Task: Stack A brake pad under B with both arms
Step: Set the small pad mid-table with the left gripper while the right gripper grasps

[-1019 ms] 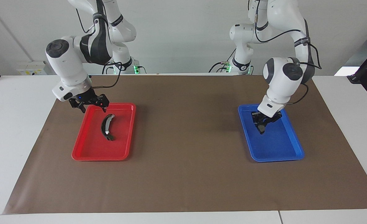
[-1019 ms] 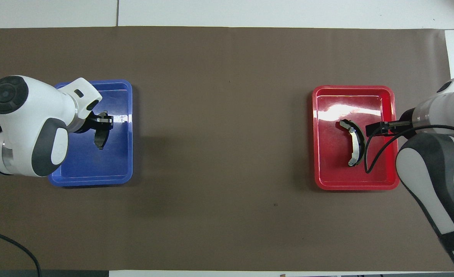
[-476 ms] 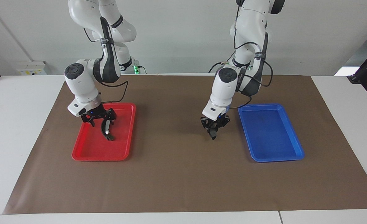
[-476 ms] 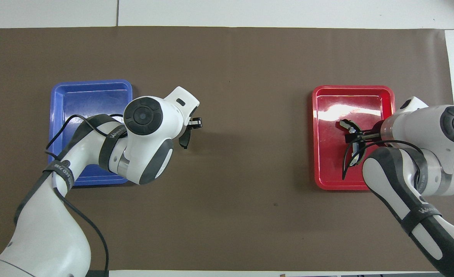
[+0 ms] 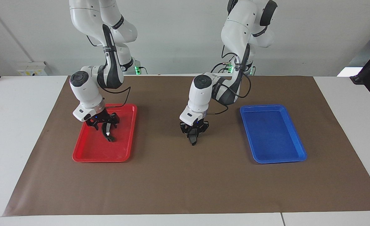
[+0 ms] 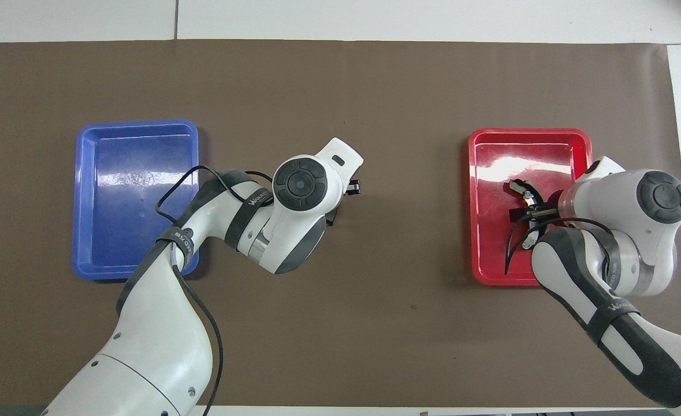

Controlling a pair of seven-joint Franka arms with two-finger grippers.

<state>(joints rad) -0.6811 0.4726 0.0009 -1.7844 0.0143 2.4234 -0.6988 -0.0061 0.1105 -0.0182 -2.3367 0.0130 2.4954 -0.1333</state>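
The A brake pad [image 5: 192, 140], short and all dark, hangs on end at my left gripper [image 5: 193, 136] low over the bare mat midway between the two trays; whether its lower end touches the mat I cannot tell. In the overhead view the left wrist covers it. B [image 5: 109, 137], the long crescent shoe with silver-grey ends, lies in the red tray [image 5: 87, 153]. My right gripper [image 5: 104, 126] is down in that tray, open, one finger on each side of B's middle. B's end [image 6: 518, 186] that lies farther from the robots shows from overhead.
A blue tray [image 5: 272, 135] with nothing in it sits toward the left arm's end of the table, on a brown mat [image 5: 185, 182]. The red tray [image 6: 490, 173] is toward the right arm's end. White tabletop borders the mat.
My left arm lifted the pad out of the blue tray and carried it to the middle of the mat. My right gripper came down from the red tray's edge to straddle B.
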